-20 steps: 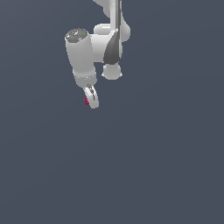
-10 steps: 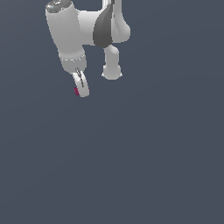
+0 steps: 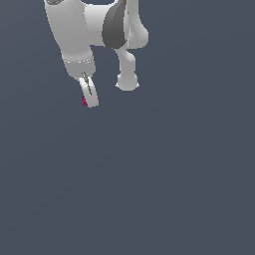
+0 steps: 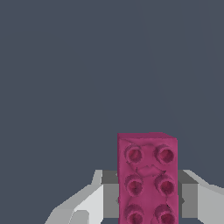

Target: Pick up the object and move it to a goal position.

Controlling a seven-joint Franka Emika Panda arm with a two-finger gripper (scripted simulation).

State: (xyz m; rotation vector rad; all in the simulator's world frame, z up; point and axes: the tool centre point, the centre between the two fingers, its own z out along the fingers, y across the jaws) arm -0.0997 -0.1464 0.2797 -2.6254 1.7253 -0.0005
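The object is a small magenta block with round studs (image 4: 147,177), held between my two white fingers (image 4: 89,205). In the exterior view it shows only as a small magenta sliver (image 3: 84,101) at the tip of my gripper (image 3: 90,101), which hangs from the white arm (image 3: 74,35) near the upper left of the exterior view. The gripper is shut on the block and holds it up off the dark grey floor (image 3: 149,189).
The arm's grey-banded elbow and a white link end (image 3: 127,82) hang to the exterior view's right of the gripper. Flat dark grey ground fills the rest of both views.
The arm has carried the block up and toward the exterior view's left over the last second; the last half second added only a small shift. The gripper stays shut on the block.
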